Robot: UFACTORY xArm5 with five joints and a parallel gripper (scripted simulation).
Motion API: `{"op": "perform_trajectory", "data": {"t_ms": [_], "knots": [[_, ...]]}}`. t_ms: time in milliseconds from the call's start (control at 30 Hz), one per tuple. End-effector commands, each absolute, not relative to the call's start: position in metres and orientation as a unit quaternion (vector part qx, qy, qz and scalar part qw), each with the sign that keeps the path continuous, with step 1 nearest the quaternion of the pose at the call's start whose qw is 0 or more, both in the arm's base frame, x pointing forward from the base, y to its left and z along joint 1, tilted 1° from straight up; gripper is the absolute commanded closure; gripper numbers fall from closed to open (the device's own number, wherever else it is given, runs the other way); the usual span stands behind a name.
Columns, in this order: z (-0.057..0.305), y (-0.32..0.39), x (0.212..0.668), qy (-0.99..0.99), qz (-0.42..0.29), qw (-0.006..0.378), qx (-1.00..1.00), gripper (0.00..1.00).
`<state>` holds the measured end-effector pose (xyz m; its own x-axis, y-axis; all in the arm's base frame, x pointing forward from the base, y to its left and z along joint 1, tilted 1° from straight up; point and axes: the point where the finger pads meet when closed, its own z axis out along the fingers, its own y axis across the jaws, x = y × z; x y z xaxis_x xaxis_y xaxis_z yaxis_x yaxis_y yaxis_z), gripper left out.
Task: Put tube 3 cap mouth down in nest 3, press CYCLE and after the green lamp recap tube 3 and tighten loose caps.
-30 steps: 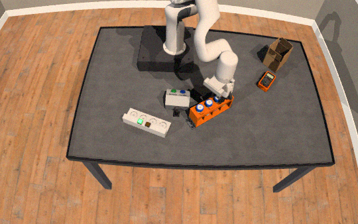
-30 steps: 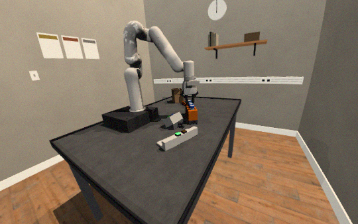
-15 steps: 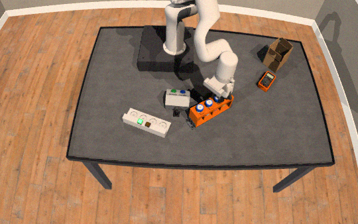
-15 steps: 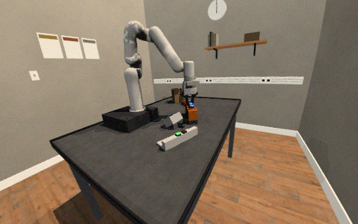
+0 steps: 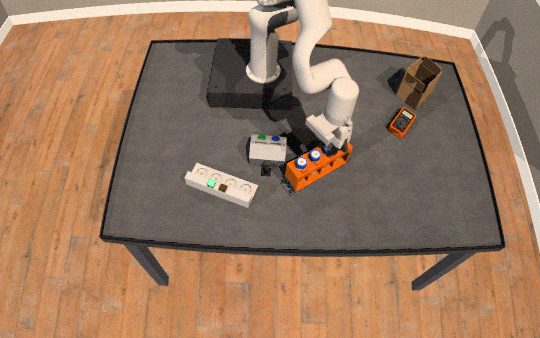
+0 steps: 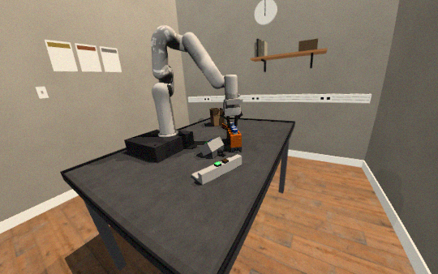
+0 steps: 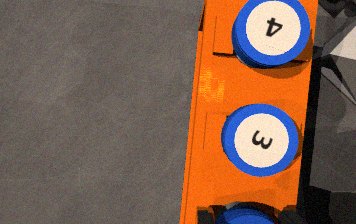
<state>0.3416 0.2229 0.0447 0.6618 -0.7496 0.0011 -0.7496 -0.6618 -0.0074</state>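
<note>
- The green lamp (image 5: 211, 183) on the cap tray (image 5: 194, 179) is lit and the nests look bare, so I judge the step in hand to be the tightness check on the other caps.
- The decapping station (image 7: 210, 150) lies near the desk's middle, a little toward the edge opposite the arm's base and the corner with the cardboard box (image 5: 419, 82).
- The gripper (image 5: 334, 145) hangs straight down over the station's end nearest that corner. Its fingers are clamped on the cap of tube 2 (image 7: 245, 218), which barely shows at the bottom of the wrist view.
- The cap of tube 3 (image 7: 260, 140) and the cap of tube 4 (image 7: 270, 27) sit on their tubes, apart from the fingers.
- To do it well: keep the wrist centred over the tube's axis, turn only in the tightening direction, and stop once the cap resists.
- Avoid lifting while gripped, since this cap must stay on.
- Release fully before moving along the row, to avoid dragging the cap or the station.
- The READY key (image 5: 261, 136) comes last.
</note>
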Motion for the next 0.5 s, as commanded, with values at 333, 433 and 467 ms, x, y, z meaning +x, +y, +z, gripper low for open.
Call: {"op": "perform_trajectory", "data": {"t_ms": [333,433,467], "knots": [[0.0457,0.2236,0.3427,0.526,-0.005,0.004,-0.851,1.00],[0.0457,0.2236,0.3427,0.543,-0.005,0.004,-0.840,1.00],[0.0457,0.2236,0.3427,0.551,-0.005,0.004,-0.834,1.00]]}}
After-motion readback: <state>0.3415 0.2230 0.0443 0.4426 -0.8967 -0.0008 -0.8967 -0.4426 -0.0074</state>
